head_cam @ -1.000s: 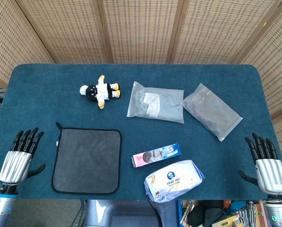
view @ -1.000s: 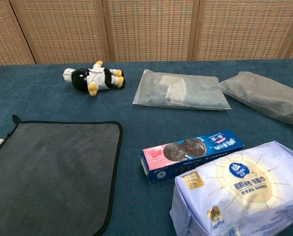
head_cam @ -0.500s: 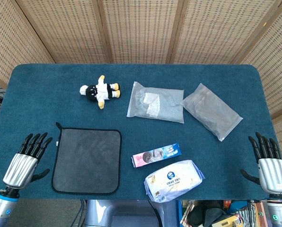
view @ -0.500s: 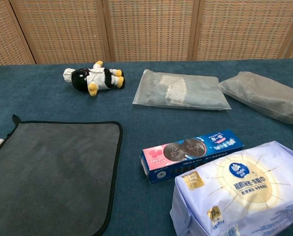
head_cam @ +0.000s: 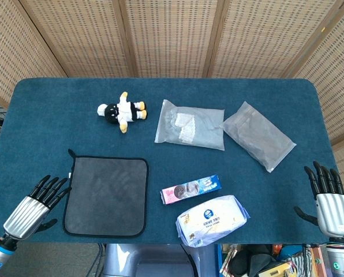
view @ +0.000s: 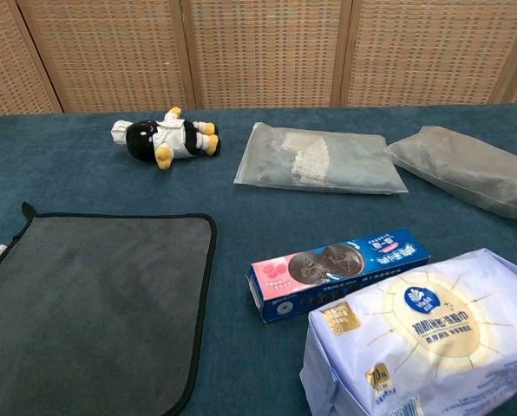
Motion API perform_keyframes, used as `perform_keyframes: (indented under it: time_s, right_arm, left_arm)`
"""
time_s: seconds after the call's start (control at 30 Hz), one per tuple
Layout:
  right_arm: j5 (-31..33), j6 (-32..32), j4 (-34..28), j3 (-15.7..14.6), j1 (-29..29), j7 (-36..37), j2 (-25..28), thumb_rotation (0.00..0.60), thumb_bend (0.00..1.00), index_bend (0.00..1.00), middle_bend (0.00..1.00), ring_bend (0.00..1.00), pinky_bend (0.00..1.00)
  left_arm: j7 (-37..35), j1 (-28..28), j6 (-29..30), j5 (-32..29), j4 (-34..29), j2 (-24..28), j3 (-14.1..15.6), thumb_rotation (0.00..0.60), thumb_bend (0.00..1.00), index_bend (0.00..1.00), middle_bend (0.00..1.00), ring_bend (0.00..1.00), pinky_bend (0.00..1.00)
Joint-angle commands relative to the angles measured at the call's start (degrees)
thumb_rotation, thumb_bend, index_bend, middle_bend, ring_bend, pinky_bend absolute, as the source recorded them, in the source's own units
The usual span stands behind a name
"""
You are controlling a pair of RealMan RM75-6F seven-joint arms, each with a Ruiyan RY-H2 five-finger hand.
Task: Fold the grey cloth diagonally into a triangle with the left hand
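Observation:
The grey cloth [head_cam: 107,196] with a black hem lies flat and unfolded on the blue table near its front left; the chest view shows the cloth [view: 89,303] at lower left. My left hand [head_cam: 32,208] hovers at the front left edge, fingers spread and pointing toward the middle of the cloth's left edge, a short gap away, holding nothing. My right hand [head_cam: 329,199] stays at the front right edge, fingers spread, holding nothing. Neither hand shows in the chest view.
A plush penguin toy [head_cam: 122,111] lies behind the cloth. Two grey plastic bags [head_cam: 190,124] [head_cam: 258,135] lie at centre and right. A blue biscuit box [head_cam: 191,188] and a tissue pack [head_cam: 213,219] sit right of the cloth.
My left hand has dropped toward the table's front edge and turned its fingers toward the cloth. The right hand has barely moved. The cloth has not moved.

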Motion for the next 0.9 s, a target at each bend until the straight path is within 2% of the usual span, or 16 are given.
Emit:
perform_keyframes:
  time_s: [0.03,0.37,0.5,0.9]
  right_arm:
    - [-0.1,0.0,-0.1,0.0,0.0,-0.1,0.0,0.6,0.0,0.0,0.0,0.0,0.0]
    - [-0.2,0.4,-0.1,0.1,-0.1,-0.2,-0.3,0.6,0.0,0.0,0.0,0.0,0.0]
    - [-0.3,0.7,0.0,0.2,-0.1,-0.3,-0.5,0.6,0.0,0.0,0.0,0.0,0.0]
    - [-0.1,1.4,0.3,0.6,-0.3,0.5,-0.9,0.6,0.0,0.0,0.0,0.0,0.0]
  left_arm:
    - [-1.9,0.5,0.7,1.4,3.7,-1.9,1.6,0.6,0.14,0.24,0.0,0.0,0.0]
    - [-3.8,1.4,-0.5,2.3,10.8,-5.5,4.8,0.6,0.14,0.31,0.0,0.0,0.0]
    - [-2.2,1.3,-0.8,3.1,12.5,-6.1,5.4,0.6,0.14,0.36,0.0,0.0,0.0]
    - [-0.4,1.3,-0.5,3.3,17.0,-7.7,5.7,0.6,0.14,0.39,0.0,0.0,0.0]
